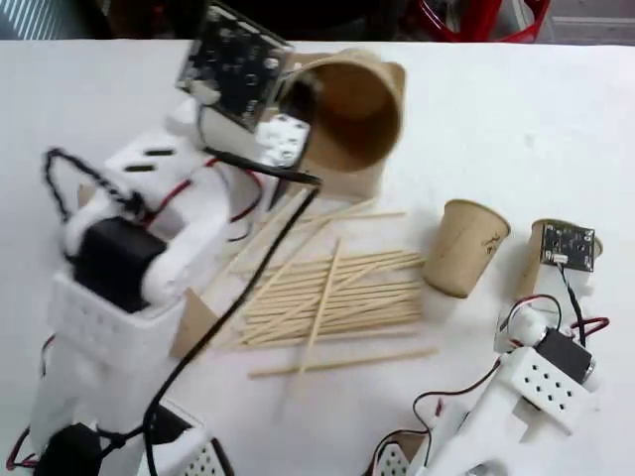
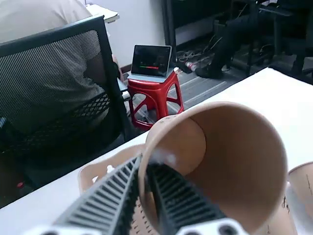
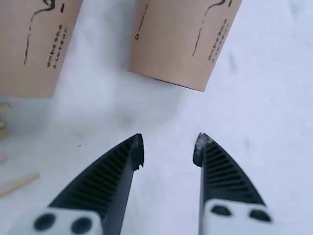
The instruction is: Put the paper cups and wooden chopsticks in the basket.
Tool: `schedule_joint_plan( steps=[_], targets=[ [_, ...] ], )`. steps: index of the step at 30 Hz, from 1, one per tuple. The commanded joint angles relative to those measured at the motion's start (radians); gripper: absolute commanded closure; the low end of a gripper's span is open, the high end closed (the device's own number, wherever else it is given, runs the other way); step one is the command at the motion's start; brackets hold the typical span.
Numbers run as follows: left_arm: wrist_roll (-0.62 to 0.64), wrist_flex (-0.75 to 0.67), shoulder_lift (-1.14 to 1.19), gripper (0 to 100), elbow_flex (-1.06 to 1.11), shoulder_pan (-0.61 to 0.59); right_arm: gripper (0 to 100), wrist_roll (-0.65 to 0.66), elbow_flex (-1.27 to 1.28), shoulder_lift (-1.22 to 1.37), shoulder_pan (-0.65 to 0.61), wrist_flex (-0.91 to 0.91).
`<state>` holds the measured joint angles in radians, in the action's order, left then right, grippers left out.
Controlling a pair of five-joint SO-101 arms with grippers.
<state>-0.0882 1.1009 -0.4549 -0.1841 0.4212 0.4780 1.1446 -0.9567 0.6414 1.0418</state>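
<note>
Paper cup point(image 1: 352, 109) hung tilted in my left jaws, which were clamped on its rim, one inside and one outside, above the table point(image 1: 496, 119) and over a tan perforated rim point(image 2: 98, 171) that I judged to be the basket. To do this well I needed to centre the cup over that rim and come low before letting go, lest it roll out. My right jaws stood open over bare table, just short of two more cups point(image 3: 181, 39), with the chopsticks point(image 1: 327, 293) heaped between the arms
</note>
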Motion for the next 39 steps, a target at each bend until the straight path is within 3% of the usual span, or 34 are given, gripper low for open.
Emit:
schedule_joint_plan(
  steps=[1,11,19,22,25,30,39],
  targets=[
    [0.12,-0.094,0.081,98,-0.012,-0.002,81.9,0.006,-0.005,-0.019,-0.008,-0.015],
    [0.153,0.0,0.481,98,-0.347,-0.025,81.9,0.011,-0.005,-0.019,-0.008,-0.015],
    [0.302,0.13,0.67,98,-0.583,-0.097,81.9,0.011,-0.005,-0.019,-0.004,-0.015],
    [0.302,0.153,0.725,98,-0.623,-0.107,81.9,0.011,-0.005,-0.019,-0.007,-0.015],
    [0.287,0.18,0.76,95,-0.649,-0.101,81.9,0.011,-0.005,-0.019,-0.008,-0.015],
    [0.287,0.204,0.768,84,-0.707,-0.099,81.9,0.011,-0.005,-0.019,-0.008,-0.015],
    [0.284,0.212,0.774,84,-0.756,-0.108,81.9,0.011,-0.005,-0.019,-0.008,-0.013]
  ],
)
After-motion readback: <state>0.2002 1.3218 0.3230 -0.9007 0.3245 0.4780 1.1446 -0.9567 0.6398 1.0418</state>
